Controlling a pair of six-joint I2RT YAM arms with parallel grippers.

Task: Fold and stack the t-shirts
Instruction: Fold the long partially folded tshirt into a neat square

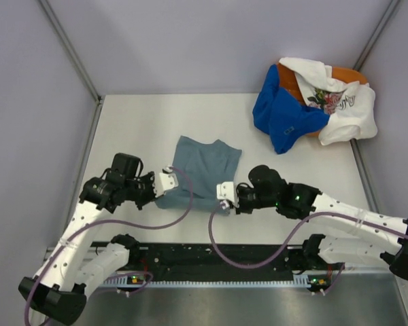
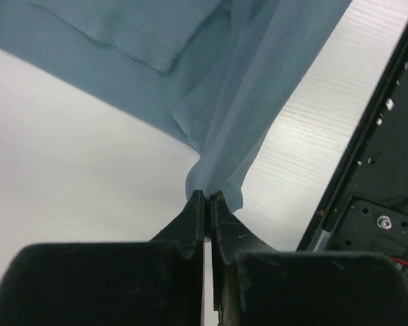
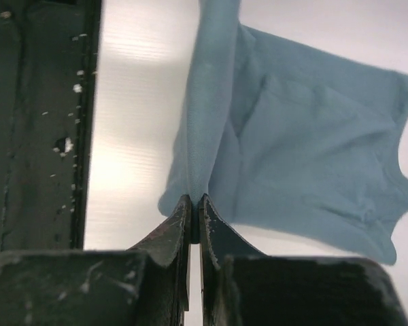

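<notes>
While left gripper (image 2: 207, 198) and right gripper (image 3: 194, 201) pinch one slate-blue t-shirt (image 1: 205, 166), three tees (image 1: 316, 102) lie heaped.

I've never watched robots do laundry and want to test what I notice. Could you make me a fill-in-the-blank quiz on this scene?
1. The slate-blue t-shirt is pinched by ____ of the two pincers, the left pincer and the right pincer.
2. The other t-shirts are heaped at the table's far ____ corner.
3. The floral-print t-shirt in that heap is mostly ____.

Missing words: both; right; white
</notes>
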